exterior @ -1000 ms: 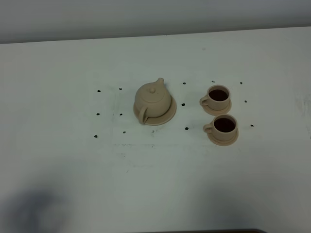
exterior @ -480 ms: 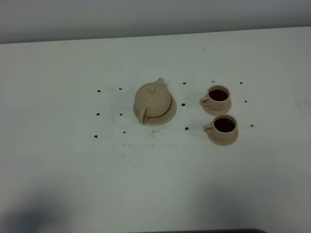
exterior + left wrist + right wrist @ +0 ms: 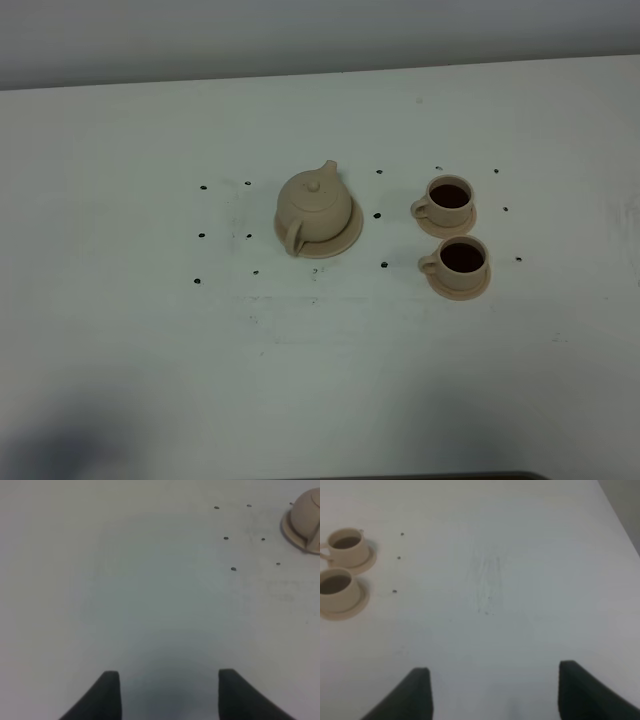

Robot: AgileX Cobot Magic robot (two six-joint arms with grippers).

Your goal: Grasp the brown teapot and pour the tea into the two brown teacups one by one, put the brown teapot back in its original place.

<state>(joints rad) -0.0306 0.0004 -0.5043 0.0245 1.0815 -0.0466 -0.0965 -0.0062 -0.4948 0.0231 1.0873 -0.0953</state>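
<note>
The tan teapot (image 3: 312,203) stands on its wide round saucer (image 3: 345,236) at the table's middle; its edge shows in the left wrist view (image 3: 306,519). Two tan teacups, far (image 3: 449,196) and near (image 3: 461,258), hold dark tea on small saucers to its right; they also show in the right wrist view (image 3: 346,544) (image 3: 336,588). My left gripper (image 3: 169,692) is open and empty over bare table, left of the teapot. My right gripper (image 3: 495,692) is open and empty, right of the cups. Neither gripper shows in the exterior view.
Small black dots mark the white table (image 3: 150,330) around the teapot and cups. The table's far edge meets a grey wall (image 3: 300,30). A dark shadow lies at the front left corner (image 3: 60,440).
The shadow at the front left has shrunk toward the corner. The teapot and cups have not moved.
</note>
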